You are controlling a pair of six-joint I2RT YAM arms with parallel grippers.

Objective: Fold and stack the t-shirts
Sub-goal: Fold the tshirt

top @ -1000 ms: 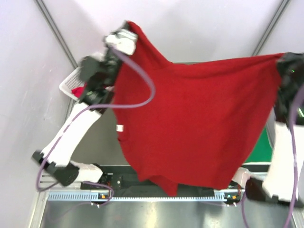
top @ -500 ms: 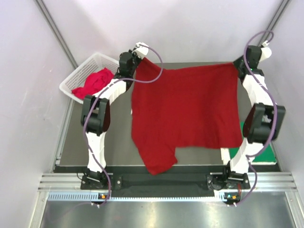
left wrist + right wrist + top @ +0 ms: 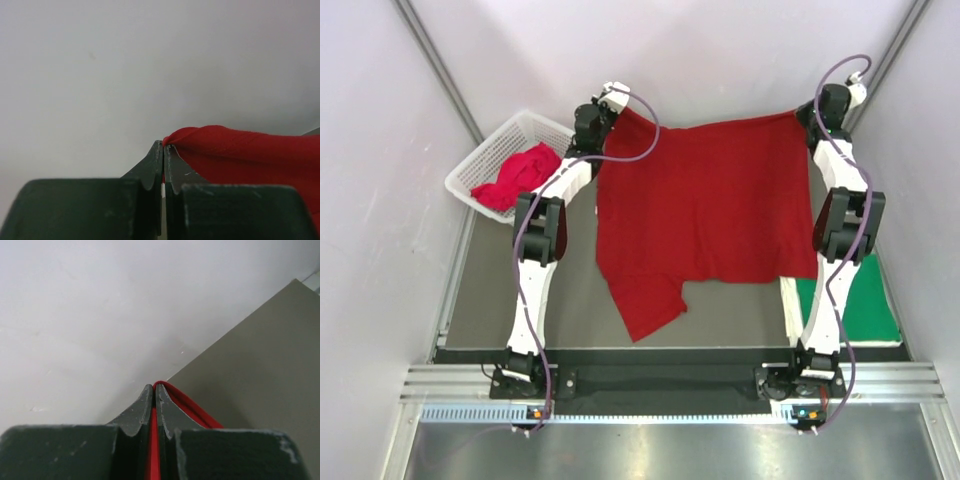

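Red t-shirt (image 3: pixel 710 200) stretched between two pincers over the counter (image 3: pixel 500 290).
The left pincer (image 3: pixel 163 146) and the right pincer (image 3: pixel 154 386) are each clamped tight on a far corner of the shirt, and one sleeve trails toward the near edge.

Spread t-shirt (image 3: pixel 720 200) across the table (image 3: pixel 570 310), basket (image 3: pixel 470 170) with crumpled t-shirt (image 3: pixel 520 172) far left, folded t-shirt (image 3: pixel 865 300) near right.
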